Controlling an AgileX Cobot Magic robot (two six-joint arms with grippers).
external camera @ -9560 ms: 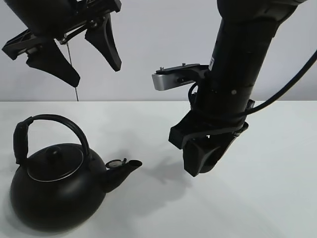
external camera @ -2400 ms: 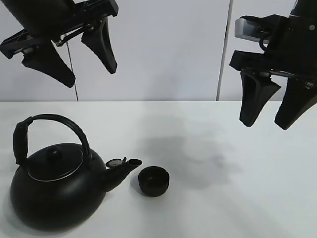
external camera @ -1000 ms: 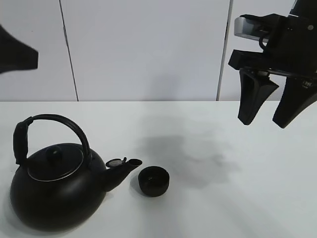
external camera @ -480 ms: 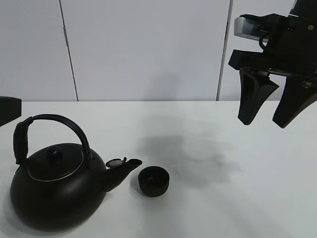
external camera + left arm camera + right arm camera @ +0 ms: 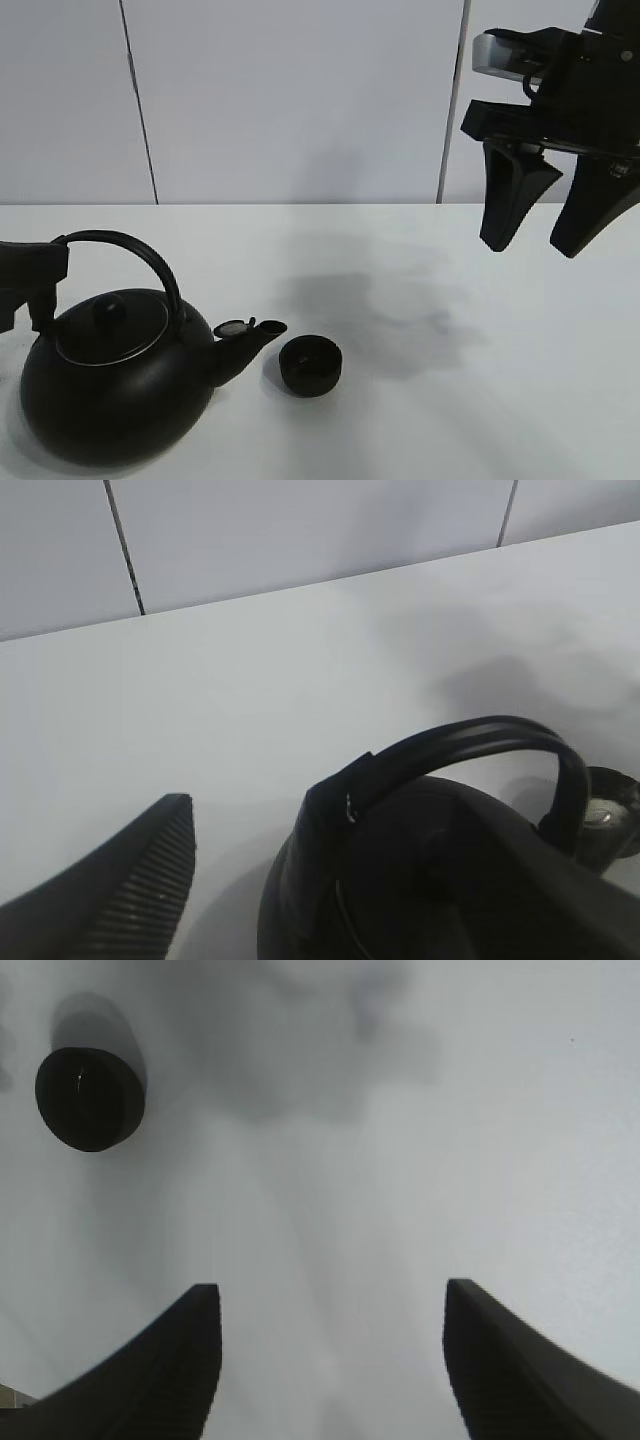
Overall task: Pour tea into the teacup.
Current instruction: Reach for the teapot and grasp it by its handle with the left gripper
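Item under inspection: the teacup, small, black and handleless, stands upright on the white counter, just beside the spout of the black kettle, a narrow gap between them. In the right wrist view the teacup sits clear of both fingers, well off to one side.

Changes noted: the teacup, carried in the right claw in the earliest picture, now rests on the counter. The left claw has come down from high above the kettle to the level of the arched handle, at the picture's left edge. The right claw has risen and moved sideways since the earliest picture.

Claw state: the left claw stands wide. Its two visible ribbed fingers lie on either side of the handle, gripping nothing. The right claw hangs high above the counter, moderately spread and empty.

Clearance: open counter lies to the right of the teacup and behind it up to the panelled wall. The kettle sits close to the front-left corner of the exterior view.
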